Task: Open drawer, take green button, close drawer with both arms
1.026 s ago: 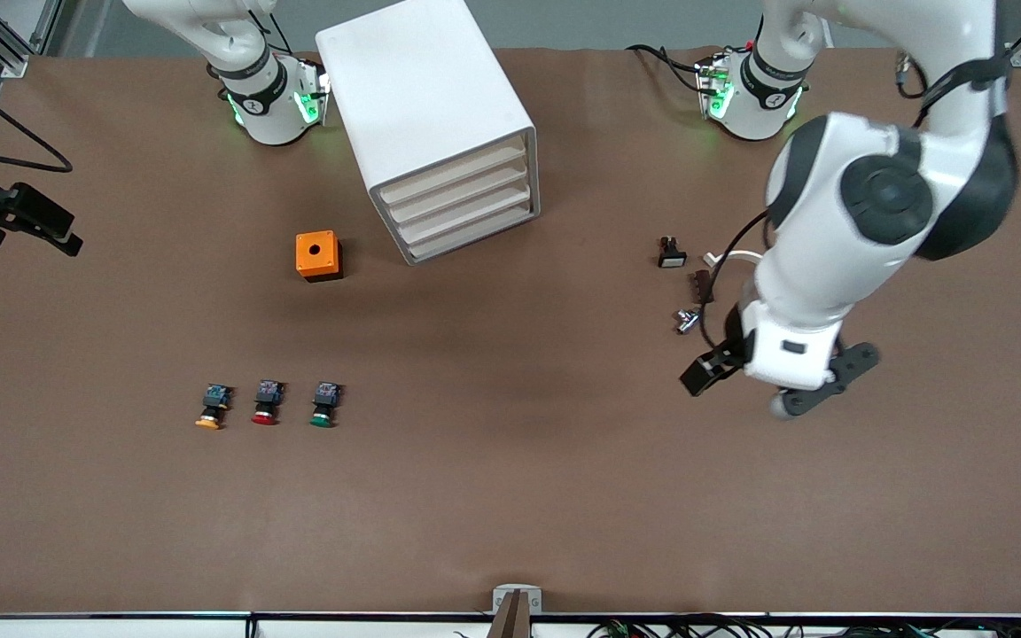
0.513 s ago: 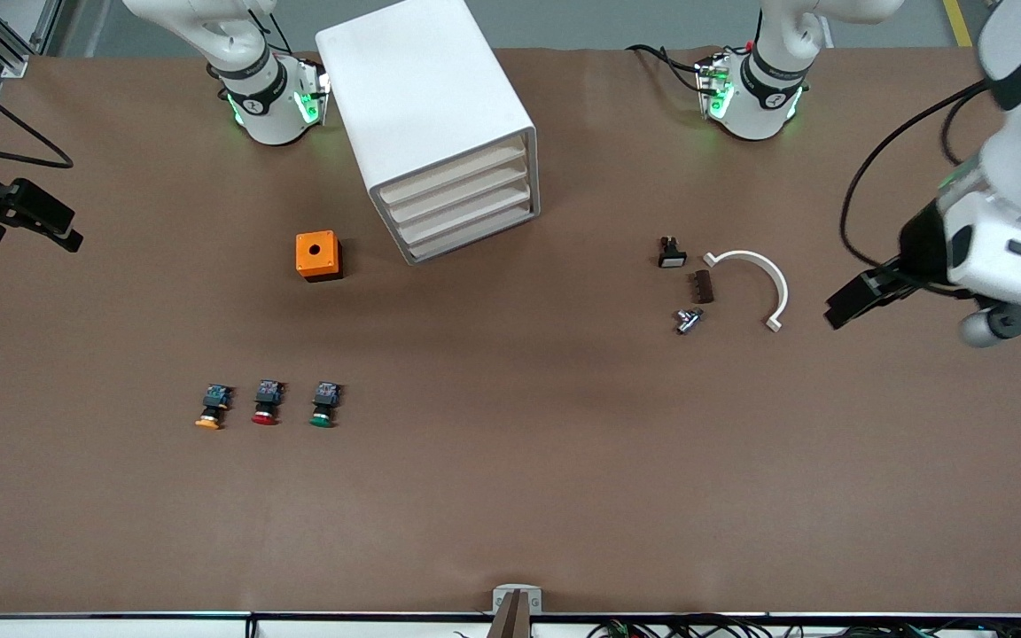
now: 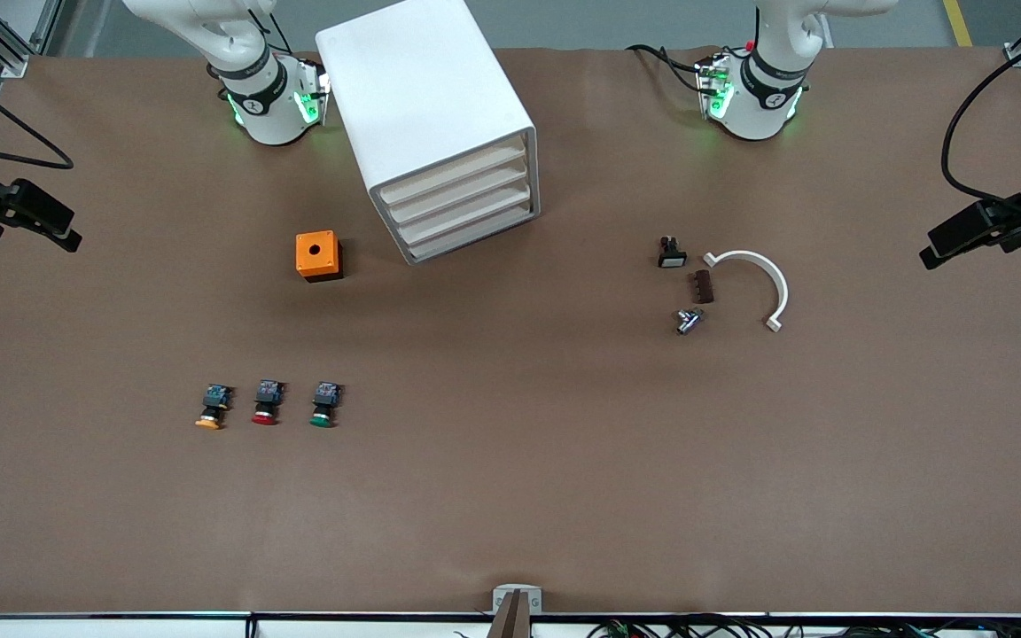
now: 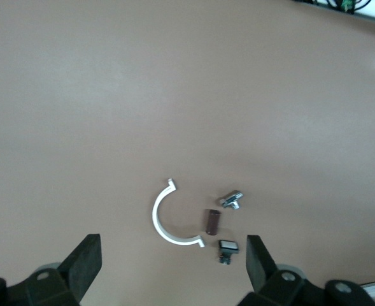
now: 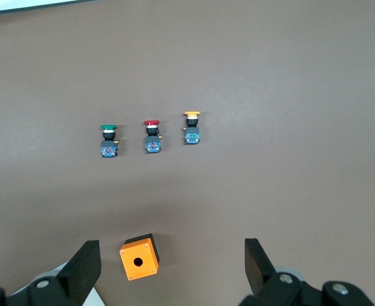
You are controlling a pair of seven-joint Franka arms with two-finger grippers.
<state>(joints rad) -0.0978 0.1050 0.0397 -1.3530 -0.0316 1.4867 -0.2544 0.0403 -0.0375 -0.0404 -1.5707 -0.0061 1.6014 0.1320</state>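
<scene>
No readable writing. Left gripper (image 4: 171, 264) wide open, empty, over counter (image 3: 564, 461) at left arm's end. Right gripper (image 5: 171, 264) wide open, empty, above counter to the side of orange box (image 5: 139, 257). Green button (image 3: 323, 405) on counter.

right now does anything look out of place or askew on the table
The cabinet sits turned at an angle to the table edges, its four drawers all shut. The green button lies out on the table, not in a drawer.

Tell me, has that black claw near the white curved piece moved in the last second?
Yes. The left gripper has swung away from over the white curved piece, toward the left arm's end of the table.
</scene>
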